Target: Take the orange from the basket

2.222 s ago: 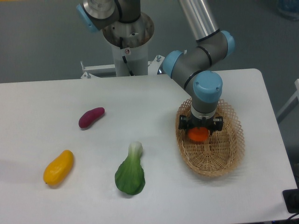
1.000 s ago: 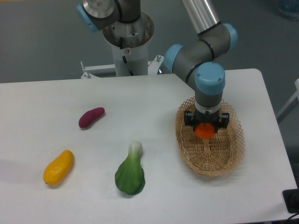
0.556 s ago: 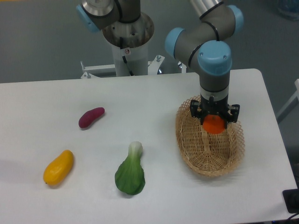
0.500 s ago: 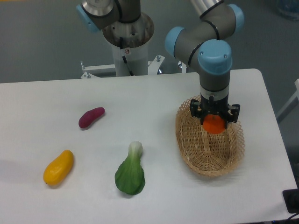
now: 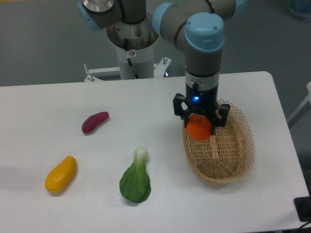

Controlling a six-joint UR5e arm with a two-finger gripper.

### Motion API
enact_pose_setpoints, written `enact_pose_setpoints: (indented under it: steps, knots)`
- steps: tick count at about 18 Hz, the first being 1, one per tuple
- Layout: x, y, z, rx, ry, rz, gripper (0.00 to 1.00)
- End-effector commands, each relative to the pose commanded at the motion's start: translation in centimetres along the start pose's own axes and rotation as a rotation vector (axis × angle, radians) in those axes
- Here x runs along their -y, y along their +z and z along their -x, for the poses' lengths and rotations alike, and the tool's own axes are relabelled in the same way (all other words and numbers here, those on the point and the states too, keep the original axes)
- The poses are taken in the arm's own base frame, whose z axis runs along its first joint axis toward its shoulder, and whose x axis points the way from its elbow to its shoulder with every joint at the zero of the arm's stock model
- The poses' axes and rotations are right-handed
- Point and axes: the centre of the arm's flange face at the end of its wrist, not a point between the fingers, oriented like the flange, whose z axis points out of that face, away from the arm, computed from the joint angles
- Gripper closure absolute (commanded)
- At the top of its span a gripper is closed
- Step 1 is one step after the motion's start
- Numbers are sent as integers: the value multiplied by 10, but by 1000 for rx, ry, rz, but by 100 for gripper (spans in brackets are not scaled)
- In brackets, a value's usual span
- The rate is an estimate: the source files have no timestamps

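Best handled as a steady carry: grip firm on the small round bright orange fruit (image 5: pixel 198 129), wrist straight down, no jerk or swing, since a smooth round skin can roll out from between two narrow fingers. Worth keeping the lift vertical until well above the oval tan woven wicker basket (image 5: pixel 241 151), so that nothing catches its open lattice rim. Black two-finger gripper (image 5: pixel 199 122) closed around the fruit, one finger showing on each side and the fruit bulging out below them. Fruit apparently lifted off the weave, hanging over the left rim of the basket, toward the middle of the white table (image 5: pixel 146 104); actual clearance hard to judge from this single view. Smooth, evenly coloured, slightly glossy on its lower face; a small dark stem spot showing between the fingers. Basket itself lying near the right edge of the table, nothing else visible inside. Well apart to the left: a purple sweet potato (image 5: pixel 95 122), an elongated yellow-orange mango-like fruit (image 5: pixel 60 174) and a green leafy bok choy (image 5: pixel 135 178).
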Motion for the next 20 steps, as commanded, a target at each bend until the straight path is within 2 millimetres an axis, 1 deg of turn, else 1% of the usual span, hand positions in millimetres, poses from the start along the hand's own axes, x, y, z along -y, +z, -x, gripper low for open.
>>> enact_pose_setpoints:
  steps: [4,12,20]
  knots:
    - [-2,-3,-2,-10,4,11,21]
    - [-5,0,0,-17,-3,6,21]
    - [-2,-3,0,-12,-6,-7,21]
